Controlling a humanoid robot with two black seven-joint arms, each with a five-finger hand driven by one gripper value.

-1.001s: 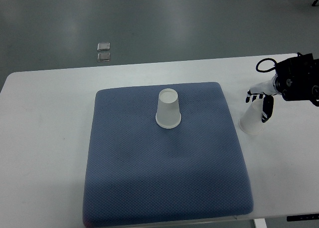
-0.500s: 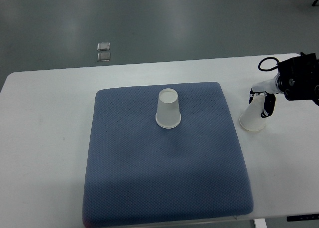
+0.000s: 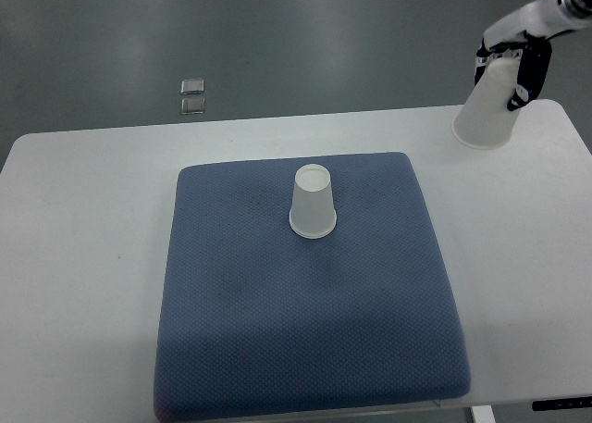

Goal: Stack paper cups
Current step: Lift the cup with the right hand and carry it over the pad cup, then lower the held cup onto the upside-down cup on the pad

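— We see a white table [image 3: 83,219] with a smooth, faintly glossy top. And the blue mat [image 3: 305,330]?

— We read it as cloth: matt, with a fine dimpled weave. The upturned cup [image 3: 313,203] on it looks like plain matt paper.

— We say the same of the held cup [image 3: 487,116]. The right hand [image 3: 518,57] looks like hard white and black plastic, slightly shiny.

— And the grey floor [image 3: 277,34] looks polished and reflective.

One white paper cup [image 3: 313,202] stands upside down — rim down, base up — on the blue mat, a little back of its middle. A second white cup [image 3: 488,114], also inverted and tilted, is lifted clear at the far right corner.
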